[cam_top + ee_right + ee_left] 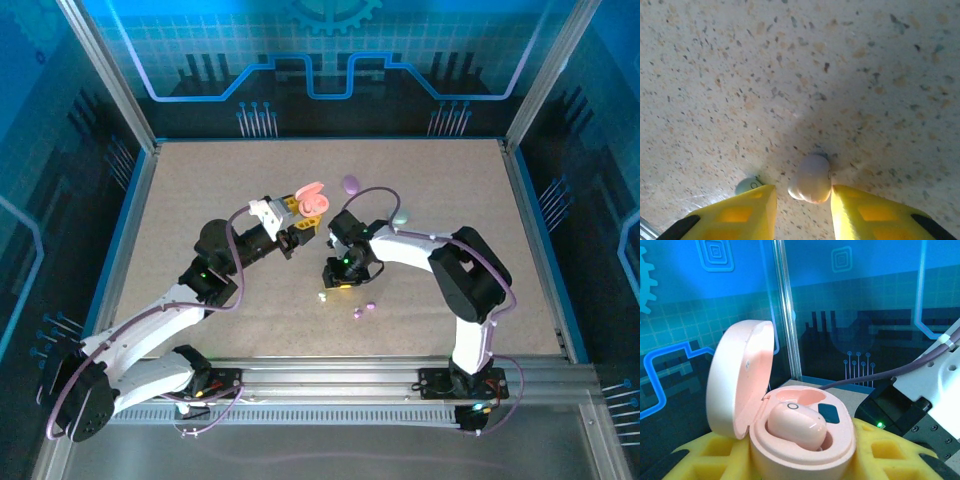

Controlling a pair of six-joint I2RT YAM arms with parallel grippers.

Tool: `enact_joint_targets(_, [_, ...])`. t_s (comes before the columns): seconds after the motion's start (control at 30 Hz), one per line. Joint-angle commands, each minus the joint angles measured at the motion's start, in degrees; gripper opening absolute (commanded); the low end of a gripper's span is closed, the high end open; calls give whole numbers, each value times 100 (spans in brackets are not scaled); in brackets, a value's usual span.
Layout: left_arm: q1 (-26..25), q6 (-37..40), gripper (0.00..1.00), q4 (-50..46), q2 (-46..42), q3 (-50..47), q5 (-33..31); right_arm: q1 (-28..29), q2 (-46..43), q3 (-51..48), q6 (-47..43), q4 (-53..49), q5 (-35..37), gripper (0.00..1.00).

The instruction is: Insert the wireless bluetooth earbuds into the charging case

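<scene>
My left gripper (303,215) (800,452) is shut on the pink charging case (805,440) (312,199), held up off the table with its lid (740,380) open. One pink earbud (796,425) sits in the near socket; the far socket is empty. My right gripper (333,283) (802,192) points down at the table, open, with a pink-cream earbud (811,179) lying between its yellow fingers. The right finger (855,205) touches it and a gap remains on the left. A mint earbud (746,185) lies half hidden beside the left finger (747,210).
Two purple earbuds (371,304) (357,313) lie on the speckled table just right of the right gripper. A purple oval case (351,184) and a mint case (401,217) rest further back. Blue walls and metal posts (130,110) bound the table.
</scene>
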Motion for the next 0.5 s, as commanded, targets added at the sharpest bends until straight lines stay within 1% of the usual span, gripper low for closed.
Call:
enact_joint_targets(0.0, [-29,25,29,104,-72,75,-14,-37,169,14,139,224,-177,36])
enact_joint_targets(0.47, [-25,17,29,108,-55,77,-29,45,65,179,184,372,-330,33])
